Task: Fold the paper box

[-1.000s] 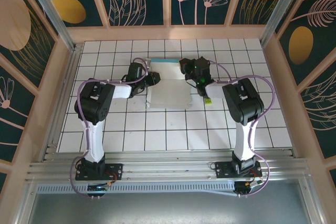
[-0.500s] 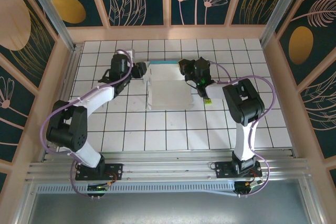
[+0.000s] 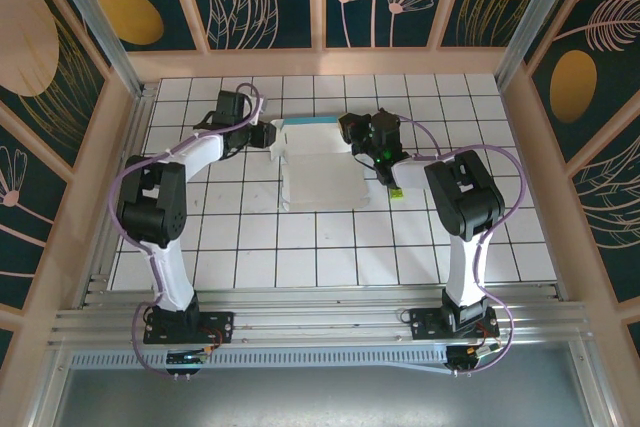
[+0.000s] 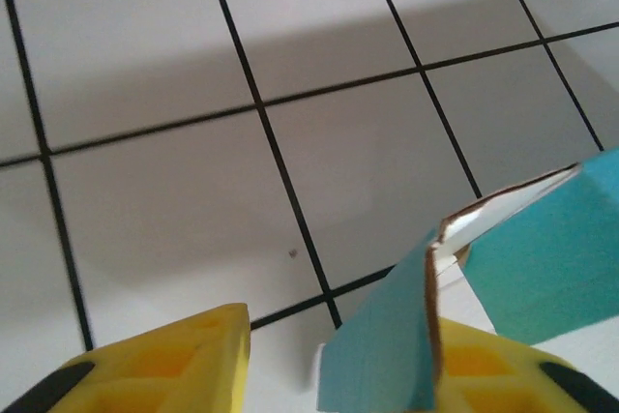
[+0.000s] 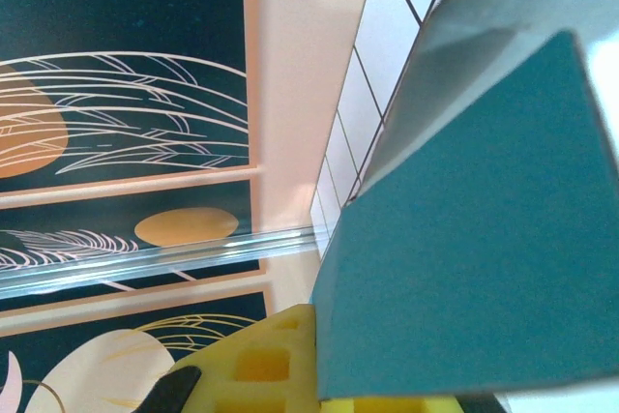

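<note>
The paper box (image 3: 320, 169) lies between my arms, its far-left blue flap upright inside my left gripper (image 3: 264, 135)'s parted fingers, while my right gripper (image 3: 353, 133) is clamped on its far-right flap.

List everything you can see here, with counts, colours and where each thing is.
paper box: one, white with a turquoise far edge, mid-table between the grippers
scrap: one, yellow-green, on a tile right of the box
table: one, white tiles, black lines, under everything
wall panels: several, dark teal with gold plants, around the table
rails: several, silver, along the near edge
left gripper: one, yellow fingers, open beside the box's left flap
right gripper: one, yellow fingers, shut on the box's far right corner
</note>
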`<state>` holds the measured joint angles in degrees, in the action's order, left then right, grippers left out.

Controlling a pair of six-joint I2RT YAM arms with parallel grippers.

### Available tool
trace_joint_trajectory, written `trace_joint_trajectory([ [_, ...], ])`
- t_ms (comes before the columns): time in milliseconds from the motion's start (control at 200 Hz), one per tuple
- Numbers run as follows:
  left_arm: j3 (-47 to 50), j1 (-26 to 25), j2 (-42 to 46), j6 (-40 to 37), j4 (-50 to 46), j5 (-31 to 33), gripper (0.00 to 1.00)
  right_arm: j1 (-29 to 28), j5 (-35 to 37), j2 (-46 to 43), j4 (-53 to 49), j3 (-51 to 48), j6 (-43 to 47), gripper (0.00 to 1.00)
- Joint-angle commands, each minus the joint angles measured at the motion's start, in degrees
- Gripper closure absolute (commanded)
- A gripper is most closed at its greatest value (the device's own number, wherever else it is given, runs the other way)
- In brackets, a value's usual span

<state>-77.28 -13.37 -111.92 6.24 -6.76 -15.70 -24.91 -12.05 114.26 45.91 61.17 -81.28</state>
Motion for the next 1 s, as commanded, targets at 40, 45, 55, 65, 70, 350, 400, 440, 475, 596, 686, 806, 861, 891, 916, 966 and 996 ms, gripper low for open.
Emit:
trace_joint_trajectory([
  [40,1.37,0.45,0.02,2.33,1.08,-5.22,0.77,-0.67,-0.7,-1.05,-2.89,-0.57,1.99,1.0],
  [45,1.53,0.45,0.11,2.49,1.24,-5.35,0.77,-0.67,-0.65,-1.01,-2.82,-0.59,2.04,1.0],
  [55,1.83,0.45,0.27,2.69,1.52,-5.67,0.78,-0.71,-0.61,-1.04,-2.73,-0.61,2.05,1.0],
  [65,2.07,0.45,0.42,2.96,1.72,-5.96,0.78,-0.7,-0.56,-1.01,-2.75,-0.7,2.08,1.0],
  [70,2.19,0.45,0.54,3.1,1.87,-6.12,0.79,-0.69,-0.54,-1.03,-2.75,-0.74,2.13,1.0],
  [350,13.43,-0.27,8.99,17.37,16.67,-9.83,0.93,-1.73,3.03,-1.98,2.52,-3.98,5.69,1.0],
  [400,15.33,-0.98,10.47,19.07,19.36,-9.14,0.94,-2.01,3.34,-2.11,3.27,-4.44,6.26,1.0],
  [440,16.26,-1.74,11.32,20.07,20.7,-8.96,0.94,-2.16,3.53,-2.28,3.78,-4.73,6.65,1.0],
  [475,16.61,-2.44,11.74,20.83,21.24,-8.41,0.93,-2.32,3.61,-2.33,4.01,-4.94,6.82,1.0],
  [596,16.92,-5.47,12.33,22.28,21.27,-4.23,0.94,-2.93,4.29,-2.76,4.7,-5.7,7.3,1.0],
  [686,16.57,-7.49,11.95,23.8,21.35,-2.66,0.93,-3.32,4.91,-3.08,4.39,-5.88,7.92,1.0],
  [806,16.34,-8.98,11.33,26.11,21.61,-0.99,0.91,-3.71,5.63,-3.67,4.44,-6.64,8.58,1.0],
  [861,17.13,-9.6,11.39,26.96,22.6,-0.76,0.91,-3.75,5.72,-3.81,4.75,-7.22,8.68,1.0],
  [891,17.95,-10.26,11.44,27.59,23.82,-1.02,0.9,-3.82,5.81,-3.99,5.39,-7.65,8.81,1.0],
  [916,18.68,-10.84,11.41,27.81,24.77,-1.16,0.9,-3.75,5.81,-4.04,5.94,-8.1,8.85,1.0],
  [966,19.91,-12.17,11.25,27.54,26.08,-0.2,0.87,-3.75,5.82,-4.12,6.61,-8.86,8.66,1.0],
  [996,20.69,-12.9,11.11,27.15,26.63,0.56,0.85,-3.79,5.81,-4.28,6.88,-9.24,8.53,1.0],
])
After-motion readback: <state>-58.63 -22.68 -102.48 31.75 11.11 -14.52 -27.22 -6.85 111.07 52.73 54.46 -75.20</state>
